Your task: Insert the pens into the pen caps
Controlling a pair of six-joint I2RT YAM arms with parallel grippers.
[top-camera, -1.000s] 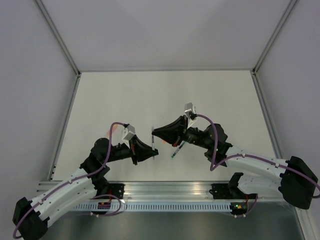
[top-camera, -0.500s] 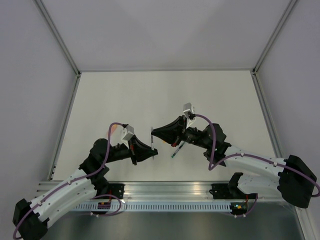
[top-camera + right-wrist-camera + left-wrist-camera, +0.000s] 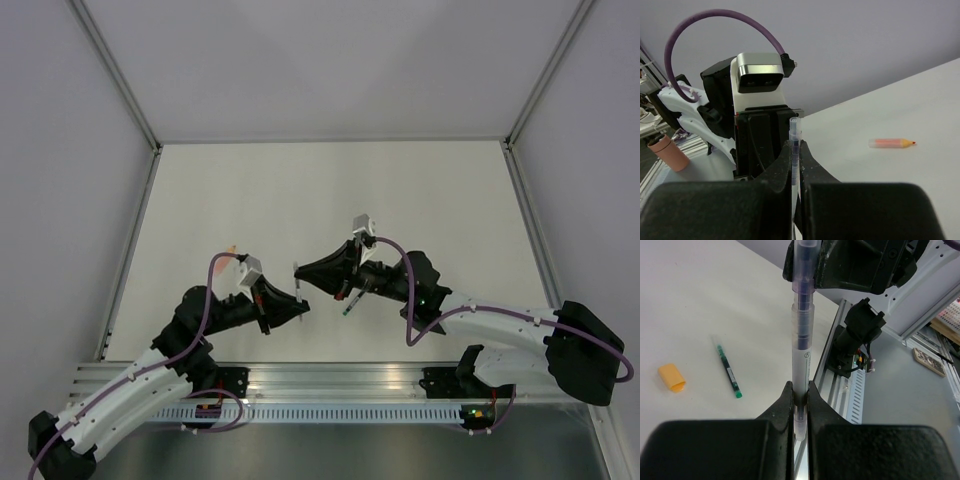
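I work in a robotics lab, inside a purpose-built test cell. My table point(image 3: 330, 190) is a bare white sheet boxed in by plain grey panels point(image 3: 330, 60) held in aluminium struts point(image 3: 115, 75). An aluminium rail point(image 3: 330, 378) runs along the near edge, with a slotted cable duct point(image 3: 330, 410) just in front of it. Purple cables point(image 3: 715, 17) loop to a small boxed camera point(image 3: 760, 72) on the wrist. Past the edge lie a grey floor point(image 3: 900, 405) and cluttered shelving point(image 3: 952, 320).
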